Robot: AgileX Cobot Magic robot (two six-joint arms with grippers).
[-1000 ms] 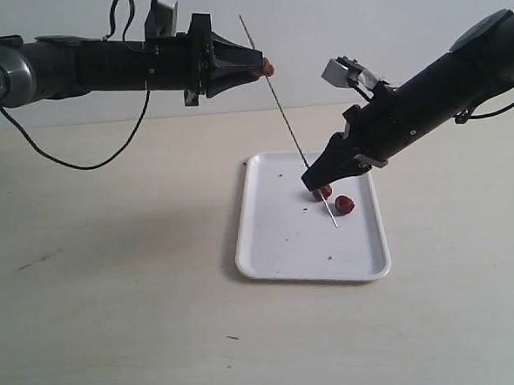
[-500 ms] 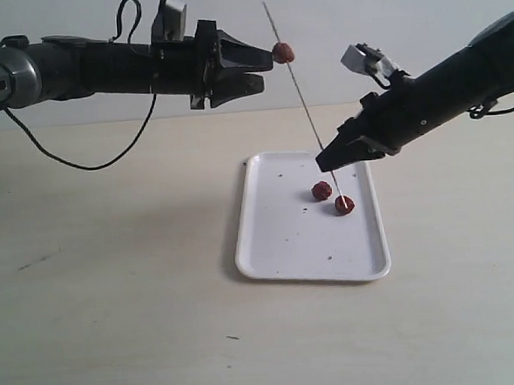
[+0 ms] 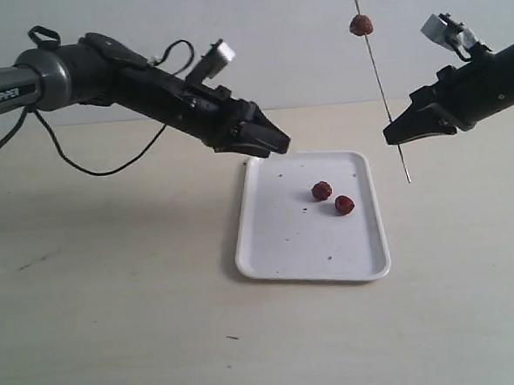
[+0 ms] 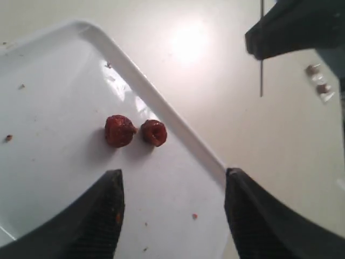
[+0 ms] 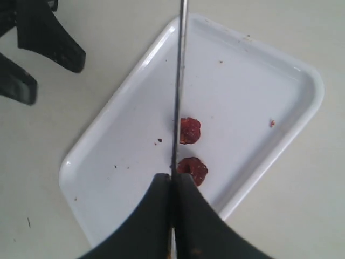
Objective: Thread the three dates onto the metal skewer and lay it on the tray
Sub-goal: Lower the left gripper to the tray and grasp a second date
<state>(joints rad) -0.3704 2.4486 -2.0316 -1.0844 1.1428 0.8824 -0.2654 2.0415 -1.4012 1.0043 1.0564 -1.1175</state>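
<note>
Skewer (image 3: 379,80) upright in right tool (image 3: 390,137)

Bright diffuse light, soft shadows, slight blur

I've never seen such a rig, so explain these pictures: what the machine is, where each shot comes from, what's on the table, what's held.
It is a robot with two arms, each ending in a two-fingered gripper. The wide picture comes from a camera off the arms; the other two from cameras on the wrists. On the table lies a white tray with two dates. The right gripper is shut on a skewer, nearly upright, with a third date threaded high on it. The left gripper is open and empty, pointing at the tray.
</note>
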